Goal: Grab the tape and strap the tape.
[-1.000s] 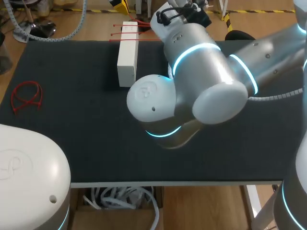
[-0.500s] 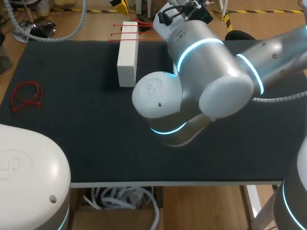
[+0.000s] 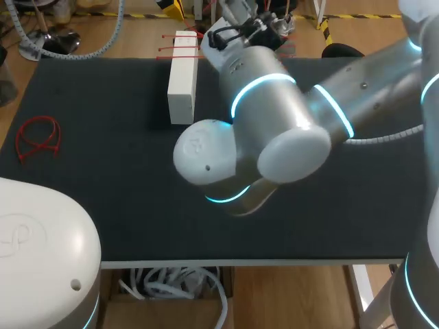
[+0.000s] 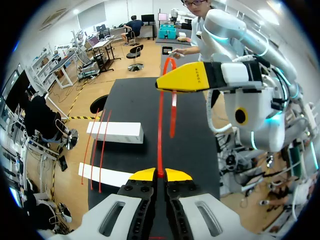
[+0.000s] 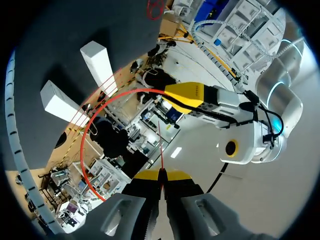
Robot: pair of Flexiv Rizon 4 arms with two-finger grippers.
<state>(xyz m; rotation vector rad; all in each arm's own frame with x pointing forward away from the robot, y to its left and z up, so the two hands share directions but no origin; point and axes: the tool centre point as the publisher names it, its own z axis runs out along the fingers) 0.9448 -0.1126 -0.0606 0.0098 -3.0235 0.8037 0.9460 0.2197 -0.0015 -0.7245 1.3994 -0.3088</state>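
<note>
A thin red tape strap (image 4: 160, 135) runs from my left gripper (image 4: 160, 175), which is shut on one end, ahead to my right gripper (image 4: 185, 80), where it curls into a small loop. From the right wrist, the same strap (image 5: 100, 115) sweeps in a wide arc from my right gripper (image 5: 161, 175), shut on its tip, round to my left gripper (image 5: 187, 95). In the head view my right arm (image 3: 274, 103) reaches to the table's far edge and hides part of the strap.
A long white block (image 3: 182, 82) lies at the far middle of the black table (image 3: 103, 192), with spare red straps (image 3: 175, 41) across its far part. A coiled red strap (image 3: 38, 137) rests at the left. My left arm's base (image 3: 41, 253) fills the near left corner.
My right arm's elbow swung slightly right, then back to the left. Both grippers stay shut on the strap.
</note>
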